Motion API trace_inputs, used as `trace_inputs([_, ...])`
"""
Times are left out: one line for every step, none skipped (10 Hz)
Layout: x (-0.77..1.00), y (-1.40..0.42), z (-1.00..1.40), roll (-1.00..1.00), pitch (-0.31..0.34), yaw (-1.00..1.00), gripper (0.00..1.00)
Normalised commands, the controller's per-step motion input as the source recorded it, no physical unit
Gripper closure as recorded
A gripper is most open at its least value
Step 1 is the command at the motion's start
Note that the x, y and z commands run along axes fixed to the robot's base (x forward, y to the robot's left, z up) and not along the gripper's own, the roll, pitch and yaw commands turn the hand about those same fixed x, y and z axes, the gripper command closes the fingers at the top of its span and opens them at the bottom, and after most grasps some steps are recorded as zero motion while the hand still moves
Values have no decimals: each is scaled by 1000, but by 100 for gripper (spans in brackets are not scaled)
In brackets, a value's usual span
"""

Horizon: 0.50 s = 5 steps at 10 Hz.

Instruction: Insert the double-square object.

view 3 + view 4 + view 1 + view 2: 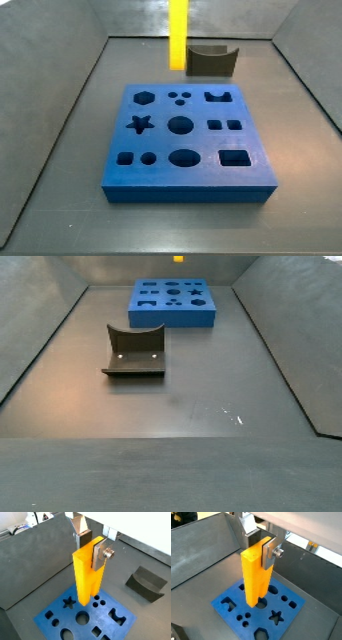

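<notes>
Gripper (91, 543) clamped on the top of the bar (87, 574); both wrist views show a silver finger (269, 554) flat on its face. Bar hangs upright above the blue block (50, 618), lower end over the cutouts; can't tell if it touches.

A side view shows the bar (178, 32) only, gripper cut off by the frame edge; its lower end sits clear above the block (187, 185) there, near the dark curved holder (210, 60).

The opposite side view has the holder (135, 352) up front, well apart from the block (174, 314) (bar barely a sliver at the frame edge).
</notes>
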Motion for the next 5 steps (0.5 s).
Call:
trace_inputs([346, -149, -31, 0, 40, -123, 100])
trace_inputs([646, -180, -306, -31, 0, -371, 100])
trace_inputs([671, -134, -529, -33, 0, -420, 100])
trace_inputs([634, -46, -666, -40, 0, -400, 100])
trace_inputs([474, 0, -489, 0, 114, -131, 100])
